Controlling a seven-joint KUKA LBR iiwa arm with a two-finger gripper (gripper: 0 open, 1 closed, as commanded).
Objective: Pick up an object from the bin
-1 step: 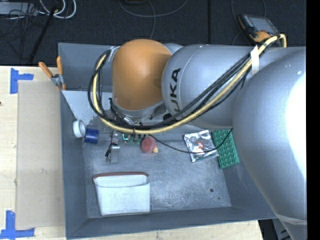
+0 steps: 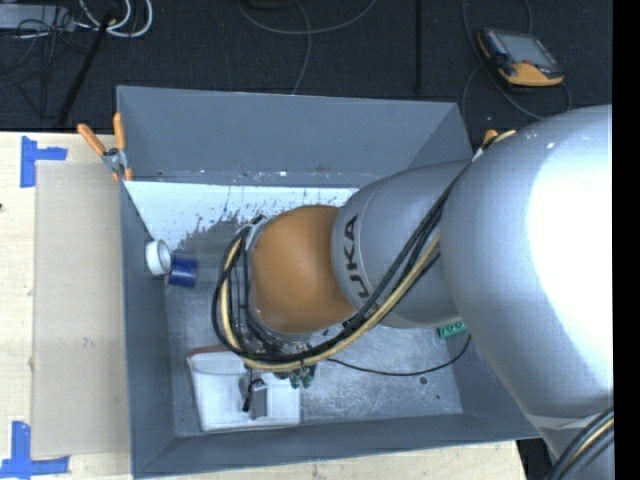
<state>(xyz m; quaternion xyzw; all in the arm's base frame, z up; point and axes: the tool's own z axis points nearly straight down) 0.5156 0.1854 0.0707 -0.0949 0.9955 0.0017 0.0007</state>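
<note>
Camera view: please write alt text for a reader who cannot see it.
The arm's tool is over a flat white thing in the lower left of the grey bin. A small bottle with a blue label lies by its left wall.

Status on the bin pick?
Gripper low over white flat pad, bin's front-left corner. Blue-and-white bottle lies apart by left wall, not in the way.

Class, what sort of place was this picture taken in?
Probably a robotics lab: a large robot arm reaches into a grey metal bin, and cables and a handheld controller lie on the dark floor.
</note>
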